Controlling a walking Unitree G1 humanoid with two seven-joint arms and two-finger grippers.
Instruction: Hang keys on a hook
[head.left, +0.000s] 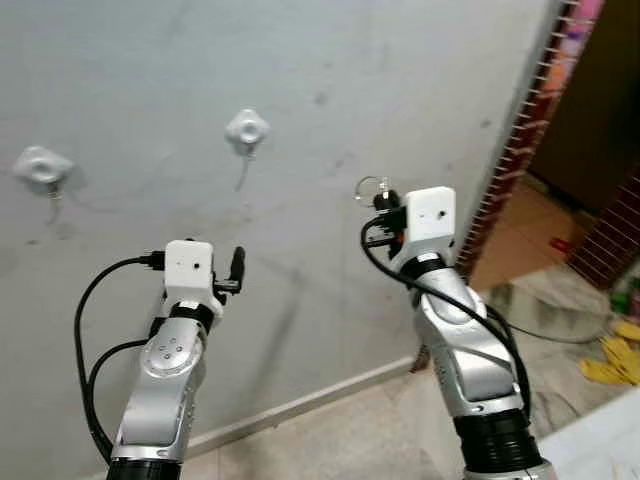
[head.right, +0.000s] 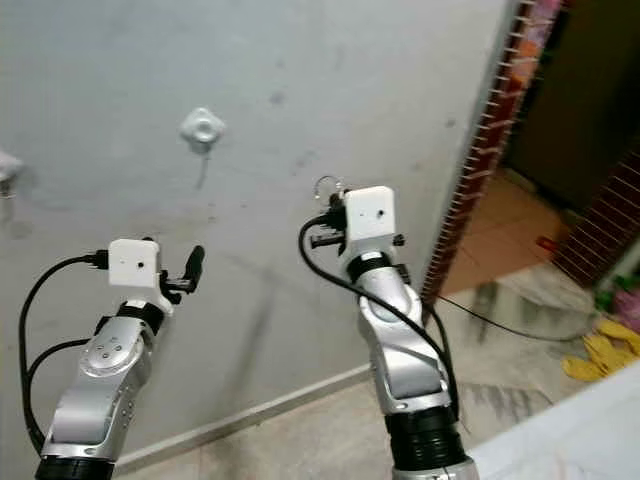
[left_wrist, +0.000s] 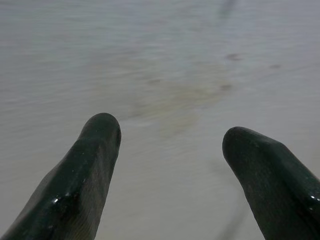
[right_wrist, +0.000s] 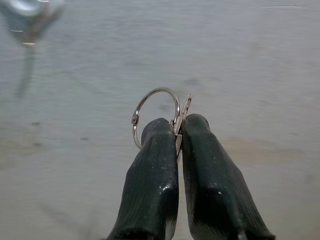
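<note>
Landmark: the hook (head.left: 246, 130) on the grey wall (head.left: 330, 60).

Right gripper (right_wrist: 179, 125) is raised before the wall, lower than the hook and to its right, apart from it. Its fingers (right_wrist: 152, 170) are pressed together on the keys (right_wrist: 181, 116), a thin metal blade clamped edge-on between the tips. The key ring (right_wrist: 154, 107) stands out past the fingertips, free of the wall as far as can be told. In the right wrist view the hook is a blurred shape, off to one side of the ring.

Left gripper (left_wrist: 170, 135) is raised lower than the hook and to its left, pointing at bare wall. Jaws wide apart, nothing between them.

A second hook (head.left: 42, 165) sits further left on the wall.
</note>
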